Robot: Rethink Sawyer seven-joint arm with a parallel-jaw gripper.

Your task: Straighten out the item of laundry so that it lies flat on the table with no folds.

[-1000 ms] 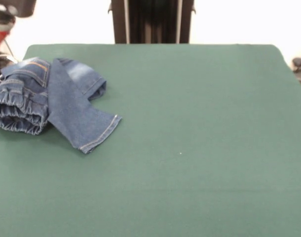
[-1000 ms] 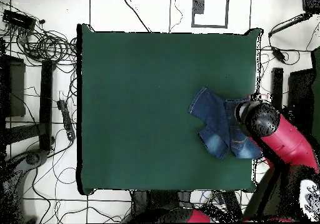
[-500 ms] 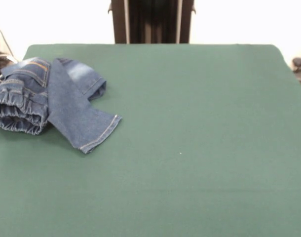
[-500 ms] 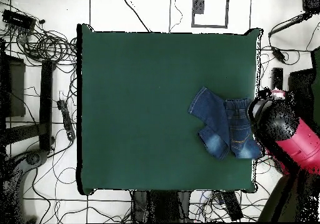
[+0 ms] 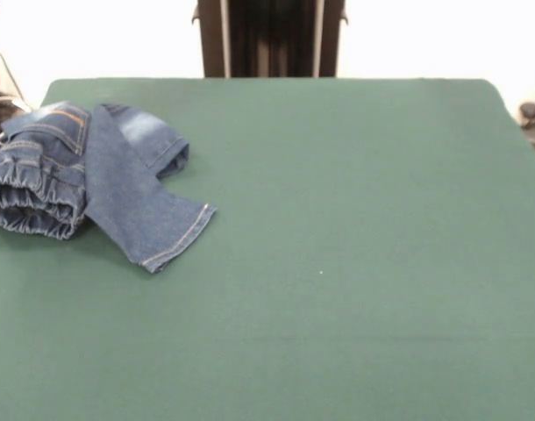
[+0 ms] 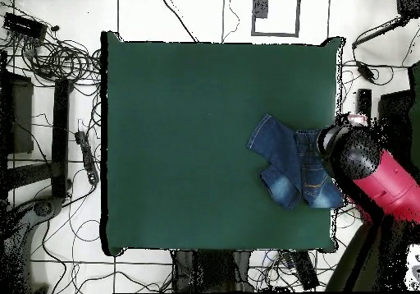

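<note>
One pair of small blue denim jeans (image 5: 83,180) lies bunched at a side edge of the surface (image 5: 338,263), toward a corner, with the gathered elastic waistband rolled up against that edge and the two legs crossed over each other, one hemmed cuff pointing out toward the middle and the other tucked behind it. Denim like this is probably soft enough to drape yet thick enough to hold a crease, fairly light at this size, and likely to drag rather than slide on cloth. The free hem of the uppermost leg looks like the best place to pinch, since pulling it inward should uncross the legs; the waistband is thick and would be harder to grip. Plenty of bare green cloth stretches away from the jeans toward the opposite edges, giving ample room to spread them. In the overhead view the red and black arm (image 6: 373,172) hangs over the edge just beside the waistband; the end effector is hidden beneath it, so I cannot tell whether it is open or closed.
</note>
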